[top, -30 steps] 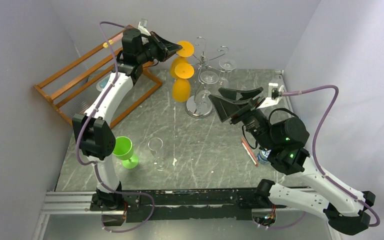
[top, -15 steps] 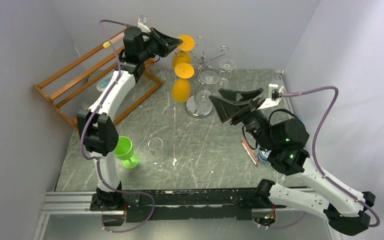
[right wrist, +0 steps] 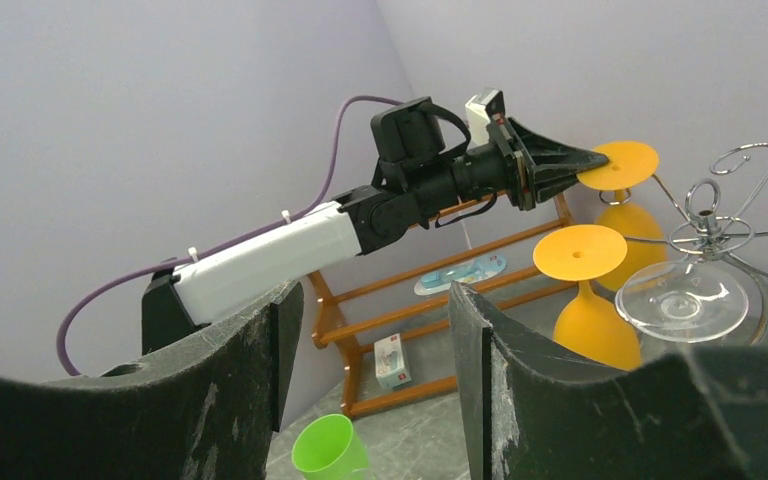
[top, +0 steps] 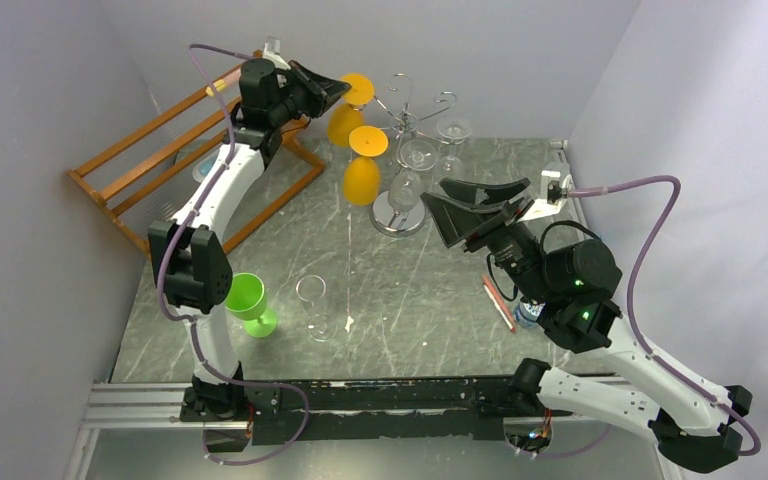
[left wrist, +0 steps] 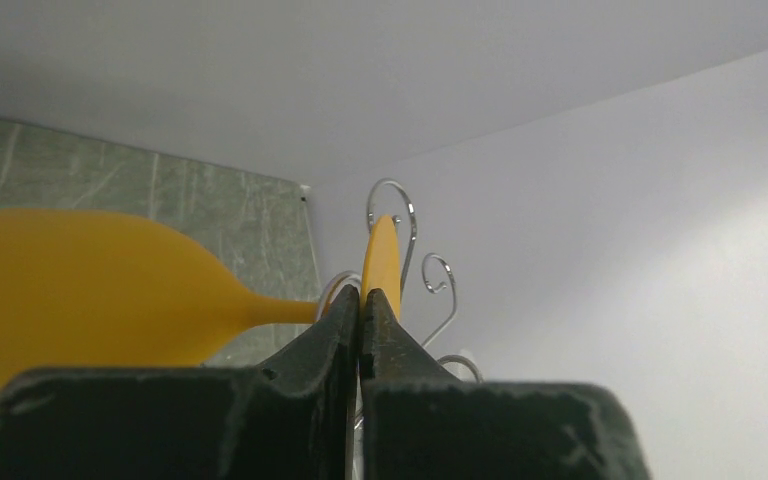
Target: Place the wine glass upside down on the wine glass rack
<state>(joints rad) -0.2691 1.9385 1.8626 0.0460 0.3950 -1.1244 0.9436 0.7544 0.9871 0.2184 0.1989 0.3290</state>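
Note:
My left gripper (top: 337, 90) is shut on the disc foot of an orange wine glass (top: 344, 122), held upside down high up, just left of the silver wire rack (top: 407, 108). In the left wrist view the tips (left wrist: 362, 296) pinch the foot edge-on, the bowl (left wrist: 90, 290) lies left, and the rack's scroll arms (left wrist: 394, 196) are right behind. A second orange glass (top: 362, 176) and clear glasses (top: 417, 155) hang on the rack. My right gripper (top: 472, 207) is open and empty right of the rack's base; it also shows in the right wrist view (right wrist: 370, 300).
The orange wooden slatted rack (top: 160, 160) stands at the back left. A green glass (top: 250, 300) and a clear glass (top: 312, 300) stand upright at the front left. A red pen (top: 498, 304) lies by the right arm. Walls close in on three sides.
My left gripper has moved the orange glass slightly left, away from the rack's arms. The right arm has hardly moved.

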